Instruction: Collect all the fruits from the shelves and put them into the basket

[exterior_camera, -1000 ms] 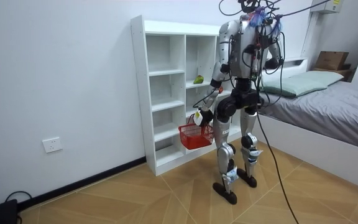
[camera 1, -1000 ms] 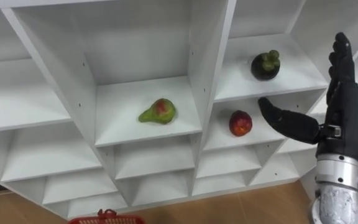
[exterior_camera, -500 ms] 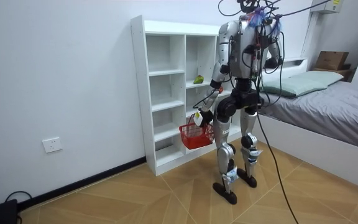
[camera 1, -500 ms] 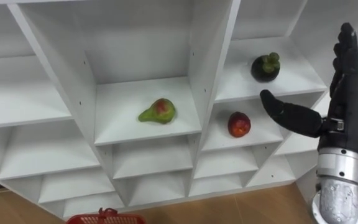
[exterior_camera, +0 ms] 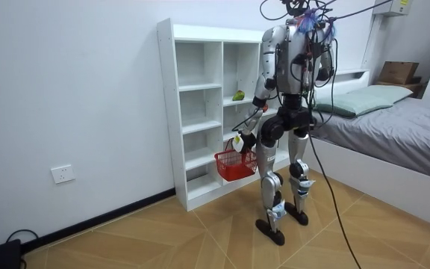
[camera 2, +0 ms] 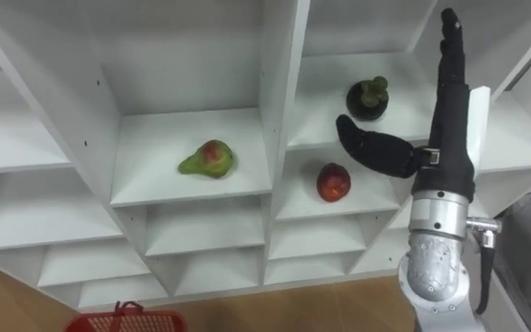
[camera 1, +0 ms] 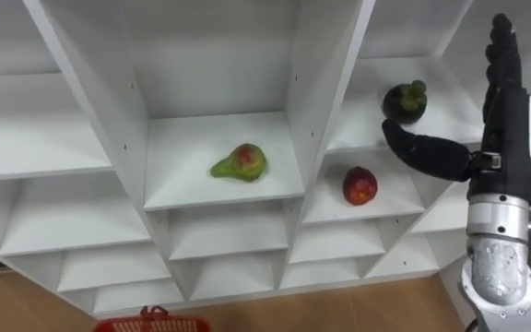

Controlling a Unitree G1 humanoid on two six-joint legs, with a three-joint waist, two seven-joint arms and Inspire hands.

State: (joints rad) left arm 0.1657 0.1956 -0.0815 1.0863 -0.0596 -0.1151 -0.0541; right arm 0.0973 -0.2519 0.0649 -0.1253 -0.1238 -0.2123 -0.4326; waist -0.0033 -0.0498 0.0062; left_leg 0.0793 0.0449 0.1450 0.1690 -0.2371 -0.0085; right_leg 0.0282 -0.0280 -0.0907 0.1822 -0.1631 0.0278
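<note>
The white closet [camera 1: 109, 101] has open compartments. A green-and-red pear [camera 1: 240, 162] lies on a middle shelf. In the column to its right, a dark mangosteen [camera 1: 405, 100] sits on an upper shelf and a red fruit [camera 1: 359, 185] on the shelf below. My right hand [camera 1: 503, 120] is raised in front of that column, open, fingers straight up, thumb pointing left just under the mangosteen and touching no fruit. A red basket [exterior_camera: 234, 163] hangs from my left hand [exterior_camera: 239, 140] at hip height; its rim [camera 1: 150, 323] shows at the bottom edge.
I stand upright facing the closet [exterior_camera: 192, 75], close to its right half. A bed [exterior_camera: 394, 127] stands behind me at the room view's right. The closet's other compartments hold nothing. Wooden floor [exterior_camera: 163, 239] lies open to the room view's left.
My right hand has risen a little, so the thumb now shows just under the mangosteen. The whole eye view has shifted slightly. The basket and fruits have stayed put.
</note>
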